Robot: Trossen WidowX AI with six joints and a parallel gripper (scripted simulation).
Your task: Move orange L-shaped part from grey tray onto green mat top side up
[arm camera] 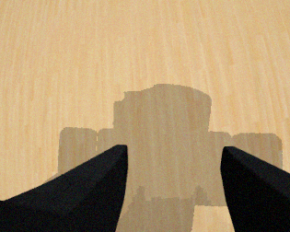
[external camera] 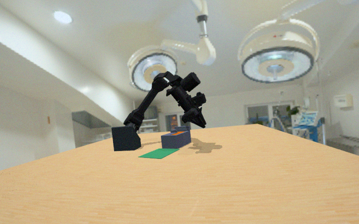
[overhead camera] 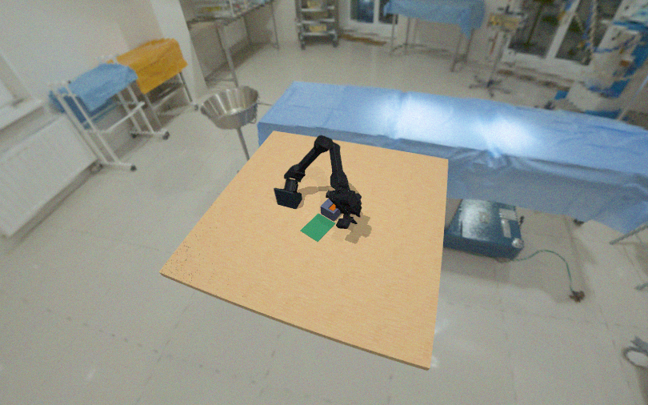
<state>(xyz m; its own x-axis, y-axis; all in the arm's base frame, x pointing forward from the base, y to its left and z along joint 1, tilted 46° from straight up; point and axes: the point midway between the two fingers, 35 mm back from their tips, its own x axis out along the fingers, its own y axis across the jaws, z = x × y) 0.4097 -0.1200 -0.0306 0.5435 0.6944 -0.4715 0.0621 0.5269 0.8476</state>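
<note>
Top view: grey tray point(overhead camera: 328, 208) sits on the wooden table point(overhead camera: 276, 296) just beside the arm's black base block point(overhead camera: 288, 197); orange L-shaped part point(overhead camera: 332, 206) shows as a small orange patch in the tray's top face, mostly covered by the arm. Green mat point(overhead camera: 318, 226) lies just beside the tray, on the side toward the bottom of the picture. Gripper point(overhead camera: 345, 221) hangs near the tray's edge, past the tray from the base. Exterior view: part point(external camera: 178, 133) lies level in the pocket of the tray point(external camera: 175, 140), no end raised; gripper point(external camera: 201, 124) is above and just off the tray's far corner, pointing down, apart from the part. Mat point(external camera: 158, 153) carries nothing. Wrist view: both gripper fingers frame only table and shadow; jaws stand half-parted with nothing between them, so the gripper point(arm camera: 174, 207) is unladen. Judgement: part looks rigid, thin and light, probably smooth; no purchase while flush. Press on the L-shaped end first, then pinch the raised end across its narrow width, well onto the bar, since a tip grip may slip.
</note>
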